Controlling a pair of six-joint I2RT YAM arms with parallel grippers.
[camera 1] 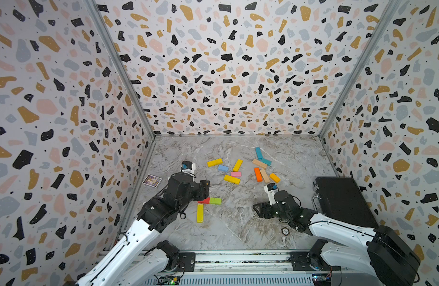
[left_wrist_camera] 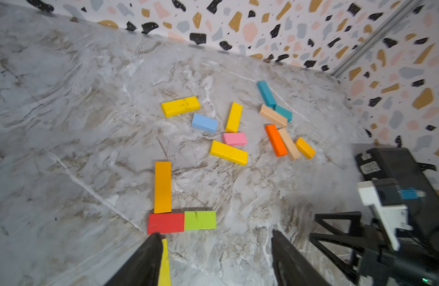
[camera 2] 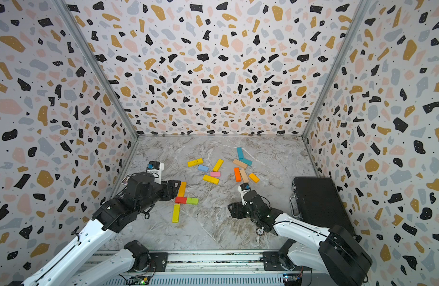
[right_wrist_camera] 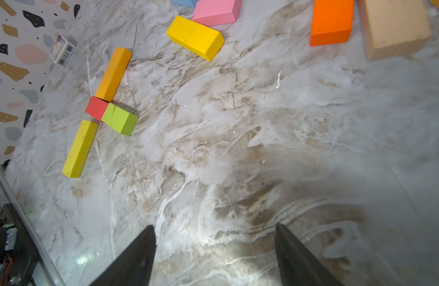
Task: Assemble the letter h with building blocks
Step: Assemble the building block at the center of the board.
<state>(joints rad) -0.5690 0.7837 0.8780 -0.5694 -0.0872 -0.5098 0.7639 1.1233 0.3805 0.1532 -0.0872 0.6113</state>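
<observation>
I counted fifteen building blocks (camera 1: pixel 231 179): four yellow blocks (left_wrist_camera: pixel 180 106), two amber blocks (left_wrist_camera: pixel 162 187), two teal blocks (left_wrist_camera: pixel 266 93), two tan blocks (left_wrist_camera: pixel 273 115), and a single orange block (left_wrist_camera: pixel 275 140), red block (left_wrist_camera: pixel 165 222), green block (left_wrist_camera: pixel 200 220), pink block (left_wrist_camera: pixel 234 138) and light blue block (left_wrist_camera: pixel 204 122). I also counted one picture card (camera 1: pixel 152 180) and one black case (camera 1: pixel 342 200).

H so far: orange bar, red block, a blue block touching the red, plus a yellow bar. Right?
Almost. Touching the red block is a green block, not blue; the left wrist view shows it. The orange bar and yellow bar are as stated.
</observation>
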